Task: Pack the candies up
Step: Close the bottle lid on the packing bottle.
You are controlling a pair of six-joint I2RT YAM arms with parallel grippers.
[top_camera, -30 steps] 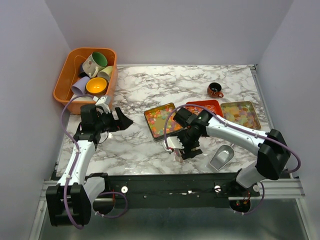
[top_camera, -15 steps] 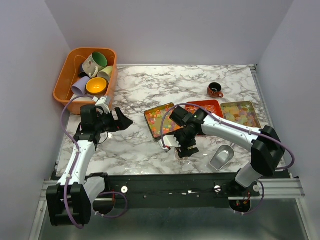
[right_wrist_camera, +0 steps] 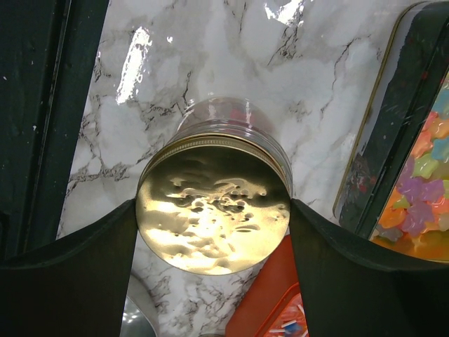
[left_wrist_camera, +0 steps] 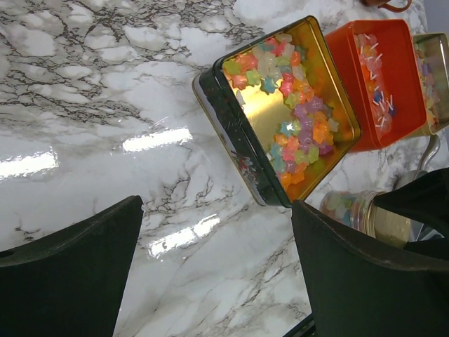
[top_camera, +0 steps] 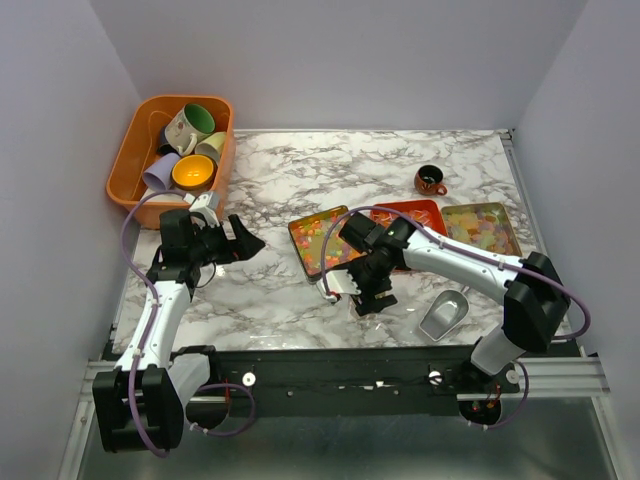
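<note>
The candies, small star-shaped sweets in mixed colours, lie in an open gold tin [top_camera: 322, 240], also in the left wrist view [left_wrist_camera: 291, 112]. More candies fill a red tray [top_camera: 415, 213] and a second tin [top_camera: 482, 228]. My right gripper [top_camera: 366, 287] is shut on the gold lid [right_wrist_camera: 212, 214] of a glass jar [top_camera: 343, 287] with candies inside, in front of the gold tin. Its fingers press both sides of the lid. My left gripper [top_camera: 245, 243] is open and empty over bare marble, left of the gold tin.
An orange basket [top_camera: 128, 160] with several mugs stands at the back left. A small brown cup [top_camera: 431, 180] sits behind the trays. A metal scoop [top_camera: 443, 314] lies near the front right, beside the right arm.
My right gripper with the jar has shifted a little left and toward the gold tin. The left arm has not moved.
</note>
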